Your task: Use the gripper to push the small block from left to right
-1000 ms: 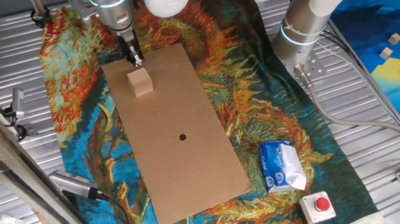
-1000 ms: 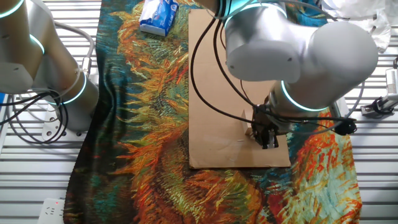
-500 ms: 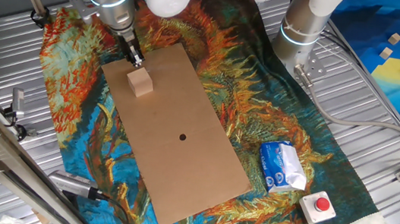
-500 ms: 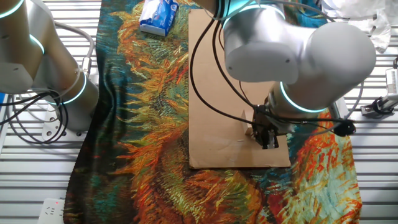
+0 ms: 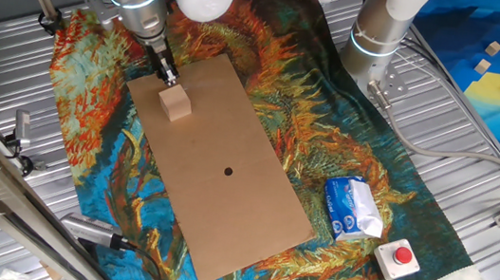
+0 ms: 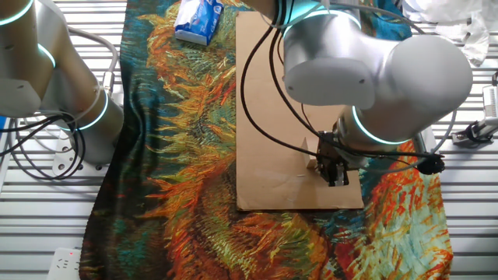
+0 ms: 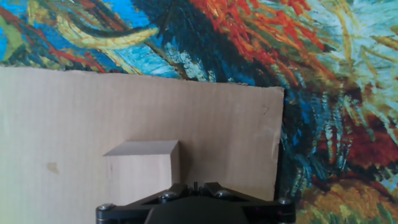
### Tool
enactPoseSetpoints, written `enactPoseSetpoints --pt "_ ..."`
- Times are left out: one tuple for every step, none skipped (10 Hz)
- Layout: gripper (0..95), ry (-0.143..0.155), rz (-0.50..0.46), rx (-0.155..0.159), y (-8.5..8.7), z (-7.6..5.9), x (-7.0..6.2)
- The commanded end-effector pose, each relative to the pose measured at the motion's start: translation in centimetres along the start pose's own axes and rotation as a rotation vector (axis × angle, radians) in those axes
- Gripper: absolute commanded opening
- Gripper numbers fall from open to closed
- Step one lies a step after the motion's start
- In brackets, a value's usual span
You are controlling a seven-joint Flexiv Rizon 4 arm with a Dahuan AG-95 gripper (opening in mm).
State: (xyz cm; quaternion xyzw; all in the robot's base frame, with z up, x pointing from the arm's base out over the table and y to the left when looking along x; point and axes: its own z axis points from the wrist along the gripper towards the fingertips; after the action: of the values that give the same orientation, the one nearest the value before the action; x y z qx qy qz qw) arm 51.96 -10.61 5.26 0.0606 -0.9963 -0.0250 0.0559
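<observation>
The small block (image 5: pixel 174 103) was seen resting on a brown cardboard sheet (image 5: pixel 227 171), close to that sheet's far-left corner as one fixed view showed it; in the hand view the small block (image 7: pixel 142 168) was found just ahead of the black gripper body, with the sheet's (image 7: pixel 224 134) edge beyond it and the patterned cloth (image 7: pixel 323 93) past that edge. The gripper (image 5: pixel 170 76) was placed just beside the block on its far side, tip held above the sheet; whether contact was made could not be told, and whether the fingers were together or apart could not be told either, as the tips were not clearly shown in any view. In the other fixed view the gripper (image 6: pixel 336 173) was seen near the sheet's corner, under the bulky silver arm (image 6: pixel 373 70), with the block largely hidden behind it. Further toward the near-right corner of the tabletop a blue-and-white packet (image 5: pixel 352 208) and a beige box with a red button (image 5: pixel 398 259) were laid on the cloth (image 5: pixel 92 102); a small dark spot (image 5: pixel 228 170) was marked at the sheet's middle.
</observation>
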Motion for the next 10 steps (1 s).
enactPoseSetpoints --pt "0.0 -0.001 0.004 0.001 0.2 0.1 0.0" --pt "0.0 -0.003 0.005 0.002 0.2 0.2 0.0" --pt "0.0 -0.004 0.006 0.002 0.4 0.1 -0.1" --pt "0.0 -0.003 0.016 0.007 0.9 0.0 -0.2" --pt "0.0 0.0 0.024 0.013 1.5 0.1 -0.4" --pt "0.0 0.0 0.033 0.015 2.2 0.3 -0.6" --pt "0.0 -0.001 0.042 0.014 2.8 0.5 -0.7" --pt "0.0 -0.001 0.057 0.016 3.6 0.5 -1.0" --pt "0.0 -0.001 0.063 0.016 4.0 0.5 -1.2" --pt "0.0 0.002 0.073 0.02 4.6 0.3 -1.5"
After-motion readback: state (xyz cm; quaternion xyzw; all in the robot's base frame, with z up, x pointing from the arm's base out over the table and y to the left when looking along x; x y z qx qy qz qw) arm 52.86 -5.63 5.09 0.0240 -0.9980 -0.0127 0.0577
